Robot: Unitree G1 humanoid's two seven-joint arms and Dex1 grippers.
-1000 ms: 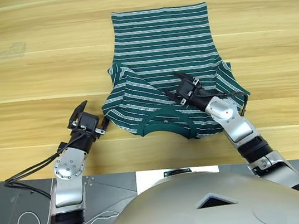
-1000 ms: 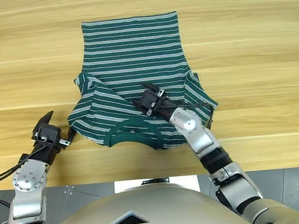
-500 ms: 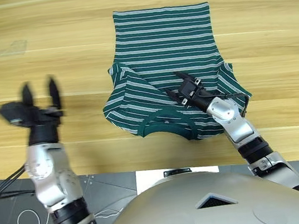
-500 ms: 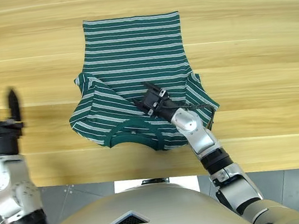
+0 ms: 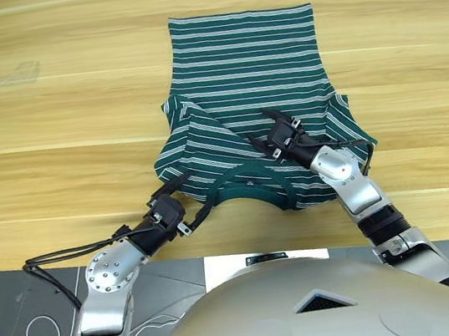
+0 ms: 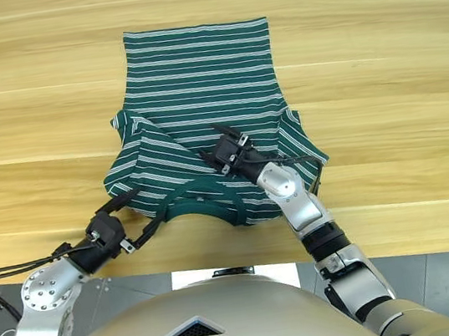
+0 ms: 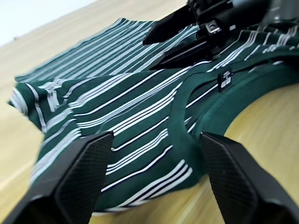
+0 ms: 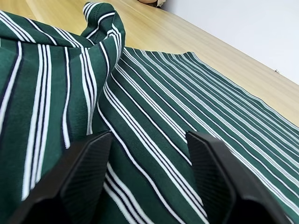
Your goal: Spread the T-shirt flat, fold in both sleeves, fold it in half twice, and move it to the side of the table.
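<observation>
Light wood table [image 5: 48, 118]; grey floor [image 5: 2, 290] at near edge, cables [image 5: 33, 330]

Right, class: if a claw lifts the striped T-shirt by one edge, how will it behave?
Probably floppy: the T-shirt lies in soft folds near its collar, so it should drape and sag. Likely light, as the cloth looks thin; a push would probably bunch it rather than slide it whole.

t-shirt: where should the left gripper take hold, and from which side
On the T-shirt, probably the left shoulder edge beside the collar, coming in low from the robot's side: that thin edge faces the open fingers of the left gripper.
</observation>
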